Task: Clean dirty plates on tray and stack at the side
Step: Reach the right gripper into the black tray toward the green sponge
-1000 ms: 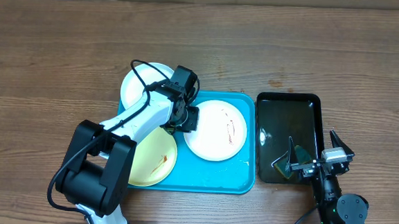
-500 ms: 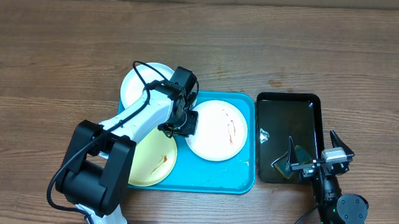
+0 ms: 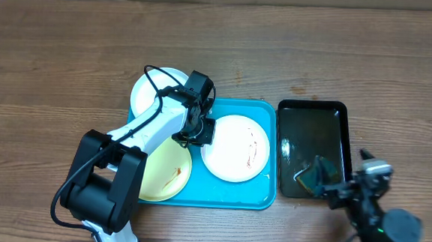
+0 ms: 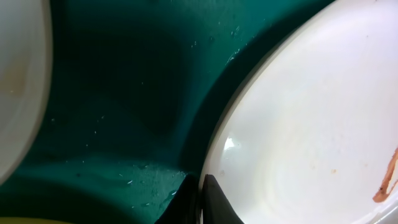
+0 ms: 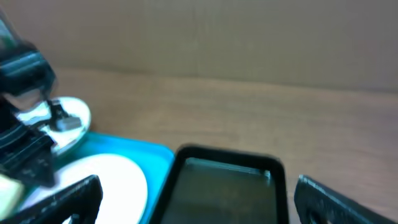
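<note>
The turquoise tray point(image 3: 226, 193) holds a white plate point(image 3: 235, 147) with thin brown smears at its right and a pale yellow plate point(image 3: 166, 170) at its front left. A second white plate point(image 3: 154, 91) lies over the tray's back left corner. My left gripper point(image 3: 202, 131) is shut on the left rim of the smeared white plate point(image 4: 311, 124). In the left wrist view the dark fingertips sit close together at the rim, over the wet tray point(image 4: 124, 93). My right gripper point(image 3: 344, 178) is open and blurred at the front of the black tray point(image 3: 313, 134), with nothing between its fingers point(image 5: 336, 199).
The black tray point(image 5: 230, 186) stands right of the turquoise tray point(image 5: 124, 149), with a dark green object point(image 3: 316, 176) at its front. Bare wooden table lies behind and to the left. The left arm point(image 3: 148, 128) stretches across the tray's left part.
My left gripper has shut on the white plate's rim, and the plate has shifted slightly. The right arm has moved toward the front right and shows blurred.
</note>
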`<state>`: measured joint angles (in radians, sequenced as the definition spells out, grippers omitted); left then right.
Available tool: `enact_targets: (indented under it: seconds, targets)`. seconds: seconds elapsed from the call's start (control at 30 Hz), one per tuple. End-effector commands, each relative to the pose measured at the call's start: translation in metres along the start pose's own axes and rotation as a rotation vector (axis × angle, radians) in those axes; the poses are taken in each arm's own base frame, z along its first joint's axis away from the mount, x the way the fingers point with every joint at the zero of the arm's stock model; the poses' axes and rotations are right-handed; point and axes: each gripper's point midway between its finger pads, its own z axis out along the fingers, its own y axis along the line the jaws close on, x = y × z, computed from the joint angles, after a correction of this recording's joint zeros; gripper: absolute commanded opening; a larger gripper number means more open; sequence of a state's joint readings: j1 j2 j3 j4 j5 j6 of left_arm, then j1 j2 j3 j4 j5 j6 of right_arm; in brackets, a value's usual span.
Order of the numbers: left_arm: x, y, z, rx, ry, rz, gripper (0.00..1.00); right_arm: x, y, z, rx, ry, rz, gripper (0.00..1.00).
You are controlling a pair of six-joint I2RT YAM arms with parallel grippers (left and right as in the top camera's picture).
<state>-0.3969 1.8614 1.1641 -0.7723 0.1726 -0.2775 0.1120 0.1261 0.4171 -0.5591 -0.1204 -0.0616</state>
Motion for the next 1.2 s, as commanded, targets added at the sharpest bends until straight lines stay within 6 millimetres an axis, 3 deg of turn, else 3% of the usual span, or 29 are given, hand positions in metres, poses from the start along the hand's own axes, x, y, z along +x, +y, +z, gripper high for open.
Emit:
enact_targets:
  seconds: [0.0, 0.2, 0.37, 0.47, 0.57, 0.63, 0.7, 0.83, 0.9, 1.03, 1.07, 1.1, 1.17]
  targets:
    - [-0.006, -0.001, 0.000, 0.006, -0.007, 0.012, 0.09, -0.063, 0.000, -0.021, 0.019, 0.050, 0.048, 1.00]
    - [-0.005, -0.001, 0.000, 0.006, -0.005, 0.009, 0.08, -0.074, 0.004, -0.012, 0.002, 0.472, 0.111, 1.00]
    - [-0.005, -0.002, 0.000, 0.013, -0.003, 0.000, 0.04, -0.090, 0.067, -0.002, -0.361, 0.699, 0.317, 1.00]
    - [-0.005, -0.002, 0.000, 0.013, -0.003, -0.011, 0.04, -0.093, 0.081, 0.011, -0.462, 0.763, 0.373, 1.00]
    - [-0.005, -0.002, 0.000, 0.011, -0.004, -0.018, 0.04, -0.083, 0.081, 0.027, -0.452, 0.837, 0.461, 1.00]
    - [-0.006, -0.001, 0.000, 0.009, -0.006, -0.018, 0.04, -0.067, 0.070, 0.037, -0.340, 0.917, 0.536, 0.96]
    - [-0.006, -0.002, 0.000, 0.010, -0.008, -0.017, 0.04, -0.041, 0.042, 0.044, -0.065, 1.020, 0.644, 0.81]
    - [-0.006, -0.002, 0.000, 0.010, -0.008, -0.017, 0.04, 0.001, -0.008, 0.036, 0.402, 1.098, 0.725, 0.68]
    - [-0.006, -0.002, 0.000, 0.010, -0.008, -0.017, 0.04, 0.018, -0.018, 0.028, 0.519, 1.122, 0.747, 0.69]
    - [-0.006, -0.002, 0.000, 0.009, -0.007, -0.017, 0.04, 0.049, -0.018, 0.022, 0.612, 1.176, 0.826, 0.72]
    - [-0.006, -0.002, 0.000, 0.009, -0.007, -0.017, 0.04, 0.058, -0.018, 0.021, 0.635, 1.185, 0.847, 0.77]
    - [-0.006, -0.002, 0.000, 0.010, -0.006, -0.017, 0.04, 0.066, -0.018, 0.020, 0.659, 1.193, 0.867, 1.00]
    - [-0.005, -0.001, 0.000, 0.008, -0.003, -0.018, 0.04, 0.083, -0.018, 0.020, 0.689, 1.204, 0.894, 1.00]
